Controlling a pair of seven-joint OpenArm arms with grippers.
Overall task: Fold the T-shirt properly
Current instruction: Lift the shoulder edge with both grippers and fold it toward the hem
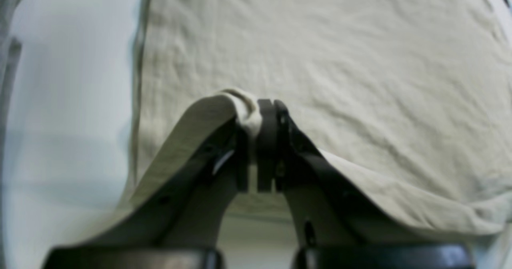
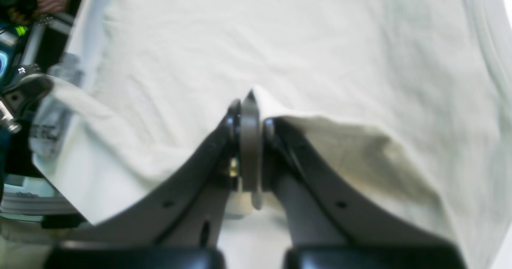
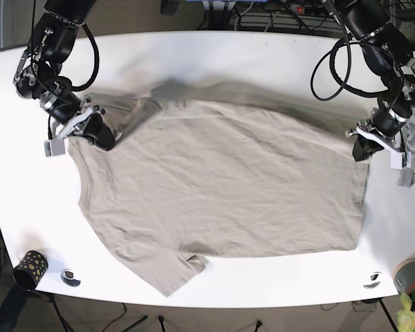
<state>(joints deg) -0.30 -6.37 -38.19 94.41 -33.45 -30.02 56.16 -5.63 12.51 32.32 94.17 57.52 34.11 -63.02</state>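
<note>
Base view, going from left to right: a small dark patterned cup [image 3: 29, 268] stands at the near left corner of the white table [image 3: 263, 52], with a little round item [image 3: 70, 277] just beside it. Above them the right gripper [image 3: 105, 137] reaches in from the left edge and has pinched the shoulder area of the beige T-shirt [image 3: 228, 187], next to a bunched sleeve. The right wrist view shows this gripper's [image 2: 251, 109] fingers pressed together on a raised peak of cloth, the T-shirt [image 2: 280, 41] draping away on both sides.

The shirt lies spread over the middle of the table, mostly flat with light wrinkles, collar end toward the left, hem toward the right. One sleeve points to the near edge; the far top edge looks blurred.

At the right, the left gripper [image 3: 360, 148] sits at the hem's far corner. In the left wrist view its [image 1: 260, 117] fingers are clamped on a rolled fold of the T-shirt [image 1: 340, 61], lifted off the table [image 1: 72, 101]. A small ring-like object [image 3: 372, 279] and a grey cup [image 3: 408, 274] sit at the near right corner.
</note>
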